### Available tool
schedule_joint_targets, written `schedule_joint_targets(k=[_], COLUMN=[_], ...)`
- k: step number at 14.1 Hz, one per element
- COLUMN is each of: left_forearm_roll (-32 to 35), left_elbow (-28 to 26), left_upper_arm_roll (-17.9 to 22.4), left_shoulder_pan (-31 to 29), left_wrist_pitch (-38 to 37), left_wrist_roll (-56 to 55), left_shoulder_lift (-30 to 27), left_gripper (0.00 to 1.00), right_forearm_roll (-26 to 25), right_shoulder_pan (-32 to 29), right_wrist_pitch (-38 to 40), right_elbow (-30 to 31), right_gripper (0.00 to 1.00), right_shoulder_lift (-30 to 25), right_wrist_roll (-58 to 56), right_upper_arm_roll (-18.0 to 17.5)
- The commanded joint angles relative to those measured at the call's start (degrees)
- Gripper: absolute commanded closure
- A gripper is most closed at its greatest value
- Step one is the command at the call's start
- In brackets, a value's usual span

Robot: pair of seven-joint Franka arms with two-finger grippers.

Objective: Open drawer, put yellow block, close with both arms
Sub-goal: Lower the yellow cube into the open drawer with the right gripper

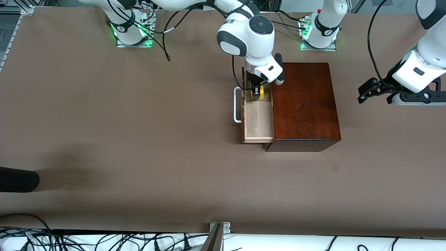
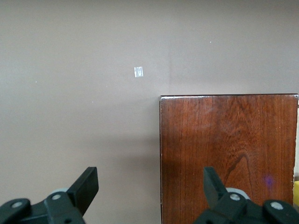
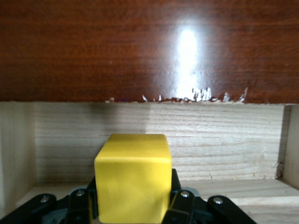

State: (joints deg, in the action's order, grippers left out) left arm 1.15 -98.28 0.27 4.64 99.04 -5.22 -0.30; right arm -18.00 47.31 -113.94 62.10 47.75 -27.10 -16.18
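Observation:
The drawer (image 1: 258, 122) stands pulled out of the dark reddish-brown box (image 1: 305, 104), its pale tray showing and its white handle (image 1: 237, 104) toward the right arm's end of the table. My right gripper (image 1: 257, 94) reaches down into the tray's end farther from the front camera, shut on the yellow block (image 1: 258, 92). In the right wrist view the yellow block (image 3: 133, 177) sits between the black fingers (image 3: 180, 200), low against the drawer's light-wood wall (image 3: 219, 140). My left gripper (image 1: 363, 93) waits open above the table beside the box, toward the left arm's end.
A dark rounded object (image 1: 17, 179) lies at the table's edge toward the right arm's end. A small tape mark (image 1: 335, 167) is on the table, nearer the front camera than the box. Cables (image 1: 104, 240) run along the front edge.

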Motion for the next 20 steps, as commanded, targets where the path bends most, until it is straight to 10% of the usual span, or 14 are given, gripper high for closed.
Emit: schedule_joint_targets(k=[1, 12, 13, 14, 20], left_forearm_roll=[-0.45, -0.45, -0.53, -0.45, -0.53], left_elbow=[1.95, 1.95, 1.95, 1.95, 1.95], left_upper_arm_roll=[-0.1, -0.1, -0.1, -0.1, -0.1], left_shoulder_pan=[-0.07, 0.01, 0.01, 0.01, -0.07], left_wrist_pitch=[-1.31, -1.31, -1.31, -1.31, -1.39], left_wrist_roll=[0.83, 1.26, 1.27, 1.27, 1.27], left_shoulder_lift=[0.74, 0.83, 0.83, 0.75, 0.75], left_gripper=[0.0, 0.0, 0.0, 0.0, 0.0], right_forearm_roll=[-1.42, -2.21, -2.12, -2.04, -0.2], right_shoulder_pan=[0.06, -0.11, -0.2, -0.2, -0.81], right_wrist_pitch=[0.74, 0.65, 0.39, 0.21, 0.74], right_elbow=[-1.19, -0.05, -0.05, -0.14, -1.63], right_gripper=[1.0, 0.97, 0.83, 0.01, 0.0], right_shoulder_lift=[1.47, 1.56, 1.56, 1.56, -0.98], right_wrist_roll=[-1.02, -0.67, -0.58, -0.15, 3.63], right_upper_arm_roll=[0.01, 0.63, 0.63, 0.71, 0.36])
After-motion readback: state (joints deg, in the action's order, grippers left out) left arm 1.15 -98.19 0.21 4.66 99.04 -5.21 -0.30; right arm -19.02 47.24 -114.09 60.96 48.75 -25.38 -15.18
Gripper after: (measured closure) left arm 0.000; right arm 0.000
